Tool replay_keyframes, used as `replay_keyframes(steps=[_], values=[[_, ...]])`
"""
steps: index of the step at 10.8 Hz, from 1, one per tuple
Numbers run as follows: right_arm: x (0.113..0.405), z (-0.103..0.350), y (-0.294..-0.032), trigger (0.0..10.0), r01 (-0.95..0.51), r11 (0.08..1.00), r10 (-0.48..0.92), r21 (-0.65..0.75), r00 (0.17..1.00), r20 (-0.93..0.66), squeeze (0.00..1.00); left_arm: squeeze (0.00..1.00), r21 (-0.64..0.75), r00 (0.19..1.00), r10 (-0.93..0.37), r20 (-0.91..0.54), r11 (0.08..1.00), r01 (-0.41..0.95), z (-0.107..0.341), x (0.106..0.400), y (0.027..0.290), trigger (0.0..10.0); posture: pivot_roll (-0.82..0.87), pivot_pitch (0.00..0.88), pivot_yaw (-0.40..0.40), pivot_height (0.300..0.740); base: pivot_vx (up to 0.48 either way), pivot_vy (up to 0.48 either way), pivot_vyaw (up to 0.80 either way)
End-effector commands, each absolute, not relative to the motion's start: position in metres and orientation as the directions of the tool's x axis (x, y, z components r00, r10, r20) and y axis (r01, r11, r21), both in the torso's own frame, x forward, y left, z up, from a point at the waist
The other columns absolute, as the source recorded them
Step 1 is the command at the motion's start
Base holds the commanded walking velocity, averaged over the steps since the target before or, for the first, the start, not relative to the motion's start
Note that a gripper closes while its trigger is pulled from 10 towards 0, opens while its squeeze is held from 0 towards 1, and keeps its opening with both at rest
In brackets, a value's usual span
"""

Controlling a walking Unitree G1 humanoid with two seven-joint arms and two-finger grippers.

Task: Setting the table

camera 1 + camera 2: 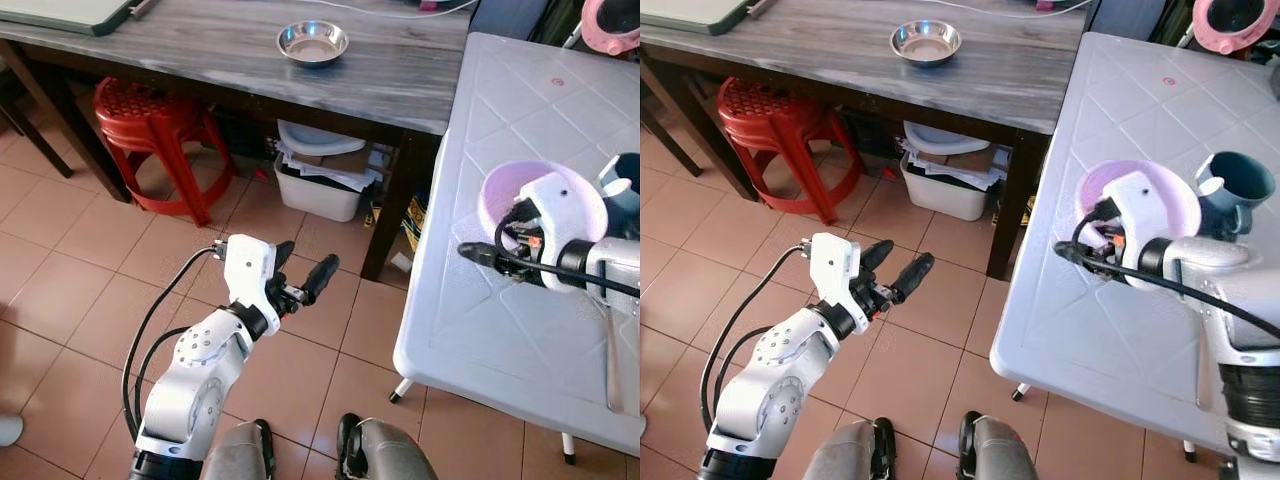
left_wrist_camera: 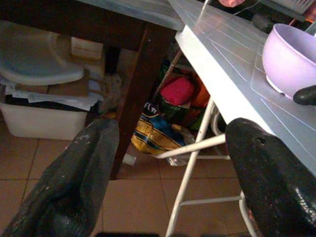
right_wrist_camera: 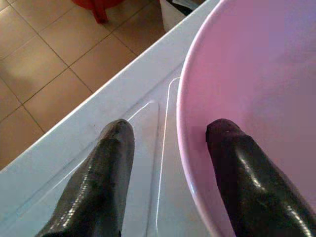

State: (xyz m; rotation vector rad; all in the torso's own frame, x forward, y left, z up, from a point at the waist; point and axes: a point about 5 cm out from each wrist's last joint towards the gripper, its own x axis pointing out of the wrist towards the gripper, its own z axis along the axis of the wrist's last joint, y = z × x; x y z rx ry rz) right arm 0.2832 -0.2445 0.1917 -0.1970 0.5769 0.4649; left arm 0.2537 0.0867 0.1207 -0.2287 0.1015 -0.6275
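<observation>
Pink bowl (image 1: pixel 1160 195), empty, rim between right claw (image 3: pixel 170 143) fingers.

Head stereo pair looks steeply down — both share white table (image 1: pixel 520 300); wrist cameras close, along gripper fingers.

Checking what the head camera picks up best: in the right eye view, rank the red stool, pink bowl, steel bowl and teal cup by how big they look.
1. red stool, partly hidden under the wooden table
2. pink bowl, partly covered by the right gripper
3. teal cup, nearer than the steel bowl
4. steel bowl
</observation>
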Motion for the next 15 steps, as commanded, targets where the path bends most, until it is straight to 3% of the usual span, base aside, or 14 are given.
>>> replay_keyframes(steps=[1,10,13,15], values=[[0.281,0.190,-0.249,0.0,-0.476,0.878,0.361,-0.054,0.731,-0.579,0.00,0.00,-0.243,0.797,-0.603,-0.041,0.780,0.577,0.118,0.252,0.086,10.0,-0.11,0.157,-0.021,0.740,0.000,0.000,0.00],[0.289,0.173,-0.232,0.0,-0.413,0.906,0.309,-0.092,0.794,-0.524,0.00,0.00,-0.238,0.831,-0.553,-0.057,0.816,0.527,0.114,0.252,0.095,10.0,-0.08,0.149,-0.015,0.740,0.000,0.000,0.00],[0.294,0.166,-0.222,0.0,-0.359,0.921,0.257,-0.151,0.852,-0.456,0.00,0.00,-0.230,0.847,-0.527,-0.071,0.835,0.500,0.111,0.251,0.101,10.0,-0.07,0.138,-0.011,0.740,0.000,0.000,0.00],[0.298,0.169,-0.205,0.0,-0.334,0.903,0.231,-0.270,0.908,-0.350,0.00,0.00,-0.212,0.869,-0.492,-0.048,0.855,0.473,0.114,0.256,0.107,10.0,-0.05,0.136,-0.023,0.740,0.000,0.429,0.00]])
